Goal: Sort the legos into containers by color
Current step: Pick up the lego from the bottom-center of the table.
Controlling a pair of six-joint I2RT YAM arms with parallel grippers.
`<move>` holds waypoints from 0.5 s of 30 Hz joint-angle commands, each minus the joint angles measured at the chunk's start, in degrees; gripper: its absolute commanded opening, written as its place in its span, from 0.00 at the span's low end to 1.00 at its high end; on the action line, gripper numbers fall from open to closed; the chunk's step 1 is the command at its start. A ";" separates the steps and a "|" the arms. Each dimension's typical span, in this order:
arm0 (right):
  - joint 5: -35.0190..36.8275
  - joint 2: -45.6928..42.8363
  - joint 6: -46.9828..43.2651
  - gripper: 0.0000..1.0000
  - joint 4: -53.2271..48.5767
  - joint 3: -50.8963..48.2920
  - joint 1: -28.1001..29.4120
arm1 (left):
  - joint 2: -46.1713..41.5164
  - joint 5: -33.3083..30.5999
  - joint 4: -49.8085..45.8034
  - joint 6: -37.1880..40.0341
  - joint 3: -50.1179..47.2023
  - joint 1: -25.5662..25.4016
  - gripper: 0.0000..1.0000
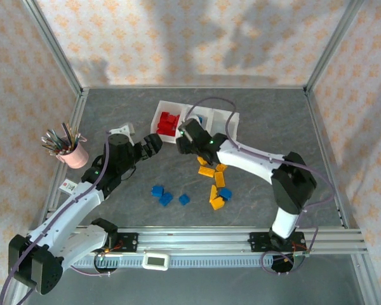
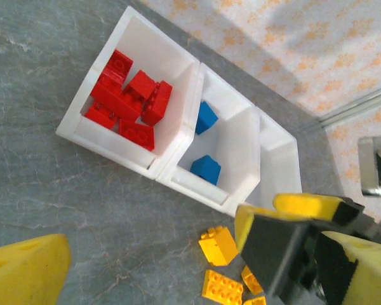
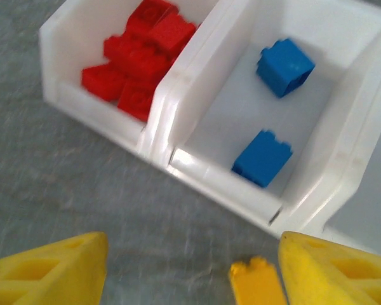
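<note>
Two blue legos (image 3: 263,159) sit in the middle container (image 3: 222,121) and red legos (image 3: 140,57) fill its neighbour, but yellow bricks (image 1: 217,197) and blue bricks (image 1: 166,197) litter the surface (image 1: 273,121), while left fingers (image 2: 25,267) and right fingers (image 3: 51,270) gape wide, empty.

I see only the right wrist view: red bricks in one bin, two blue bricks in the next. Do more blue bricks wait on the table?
Observer: Yes. The top view shows three blue bricks grouped on the table, and a fourth blue brick among the yellow bricks.
Operator: Where is the left tool?
Observer: The left tool is open, close to the red bin.
Operator: Is any yellow brick sorted?
Observer: The left wrist view shows no brick in the visible part of the third bin.
</note>
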 commanded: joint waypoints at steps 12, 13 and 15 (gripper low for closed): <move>-1.42 -9.64 9.21 0.77 2.33 -17.58 13.15 | -7.02 -1.21 -4.83 -0.79 -7.75 -5.57 0.99; -1.09 -9.58 9.85 0.78 2.66 -18.35 14.57 | -7.94 -2.02 -4.95 -1.34 -8.35 -5.86 0.99; -0.10 -9.57 11.06 0.79 3.84 -20.04 17.28 | -9.93 -3.42 -5.50 -2.43 -9.41 -5.90 0.99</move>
